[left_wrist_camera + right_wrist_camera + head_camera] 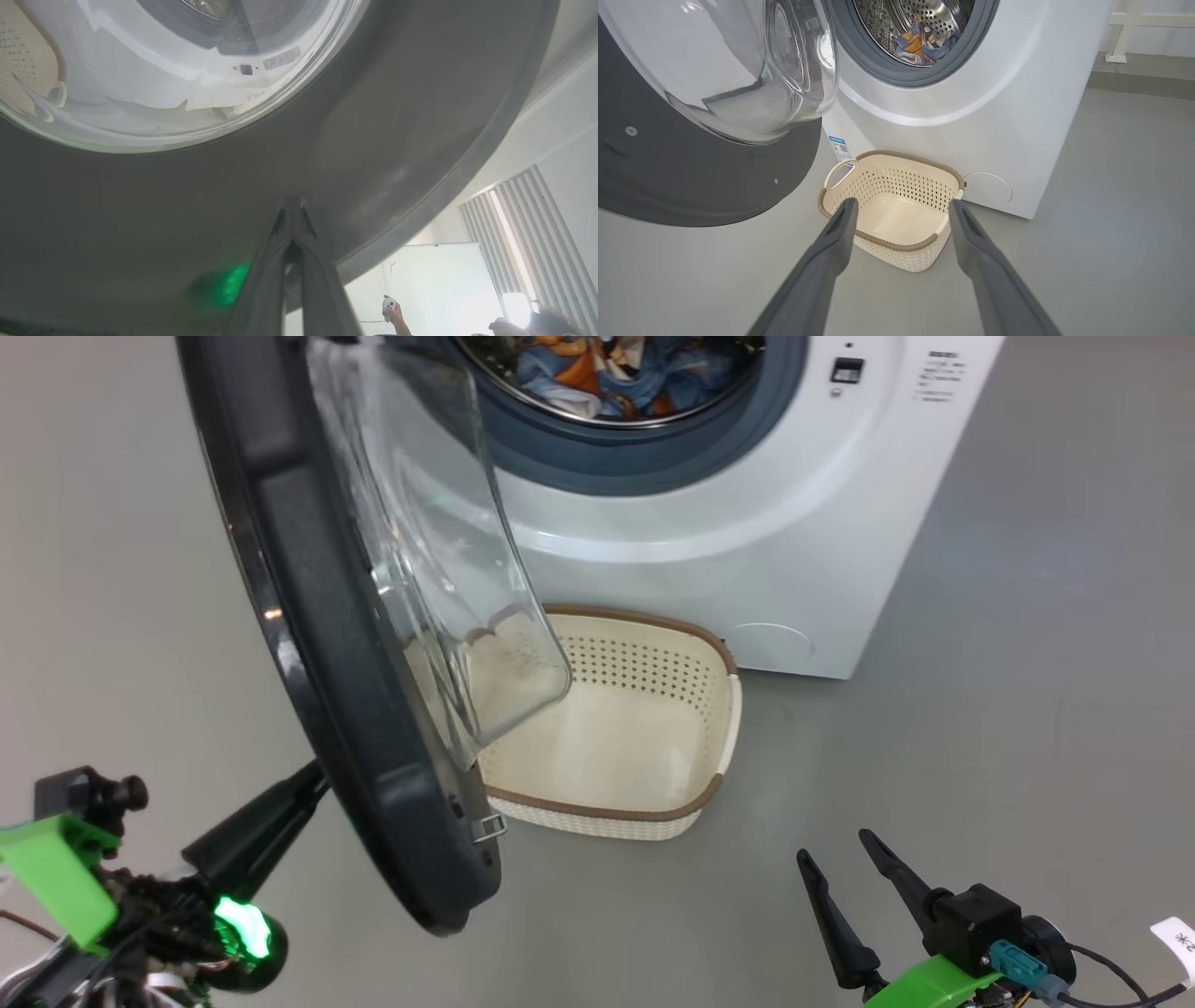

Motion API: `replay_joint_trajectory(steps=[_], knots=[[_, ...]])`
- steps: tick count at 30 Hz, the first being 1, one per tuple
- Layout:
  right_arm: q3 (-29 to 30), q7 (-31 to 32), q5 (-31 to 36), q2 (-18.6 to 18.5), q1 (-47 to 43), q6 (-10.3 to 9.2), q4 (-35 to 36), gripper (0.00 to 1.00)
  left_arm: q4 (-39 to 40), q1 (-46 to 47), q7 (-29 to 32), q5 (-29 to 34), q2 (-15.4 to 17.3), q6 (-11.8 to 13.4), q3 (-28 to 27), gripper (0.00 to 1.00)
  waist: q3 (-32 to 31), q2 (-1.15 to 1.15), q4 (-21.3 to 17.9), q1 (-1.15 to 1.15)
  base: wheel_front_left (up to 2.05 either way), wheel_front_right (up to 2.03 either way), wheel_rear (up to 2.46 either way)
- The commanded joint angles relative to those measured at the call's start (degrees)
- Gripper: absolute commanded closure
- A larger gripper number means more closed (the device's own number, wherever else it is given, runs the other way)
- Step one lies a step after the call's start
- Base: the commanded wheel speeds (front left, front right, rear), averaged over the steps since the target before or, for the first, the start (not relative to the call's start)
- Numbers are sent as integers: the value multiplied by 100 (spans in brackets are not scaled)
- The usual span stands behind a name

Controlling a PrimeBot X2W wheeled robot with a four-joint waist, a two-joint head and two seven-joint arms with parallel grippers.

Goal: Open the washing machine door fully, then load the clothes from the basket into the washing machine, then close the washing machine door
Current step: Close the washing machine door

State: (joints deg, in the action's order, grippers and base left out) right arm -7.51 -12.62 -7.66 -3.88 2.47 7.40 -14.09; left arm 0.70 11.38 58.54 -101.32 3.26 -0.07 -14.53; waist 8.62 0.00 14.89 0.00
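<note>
The left gripper (293, 207) is seen shut, tips against the door (299, 616), while the right gripper (903, 204) is spread wide, the basket (906, 259) just ahead and the clothes (920, 44) in the washing machine (1017, 116) beyond.

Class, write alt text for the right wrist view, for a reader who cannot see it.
An empty cream basket sits on the grey floor before a white washing machine, whose drum holds blue and orange clothes. The round washing machine door hangs open at left, and the open right hand points toward the basket.
</note>
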Motion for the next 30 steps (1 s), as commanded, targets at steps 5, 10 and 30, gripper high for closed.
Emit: replay_joint_trajectory(steps=[5,10,30], knots=[[-132,-108,-105,45,171,9,77,0,-9,42,-264,35,7,-286,98,100,43,0,-524,0,0,0,0],[-88,-142,-107,58,183,9,54,0,-210,222,-579,12,-24,-482,323,100,107,0,-859,0,0,0,0],[-84,-226,-203,97,399,9,-12,0,-685,1375,-1887,-106,-37,-739,1072,100,604,0,-1907,0,0,0,0]])
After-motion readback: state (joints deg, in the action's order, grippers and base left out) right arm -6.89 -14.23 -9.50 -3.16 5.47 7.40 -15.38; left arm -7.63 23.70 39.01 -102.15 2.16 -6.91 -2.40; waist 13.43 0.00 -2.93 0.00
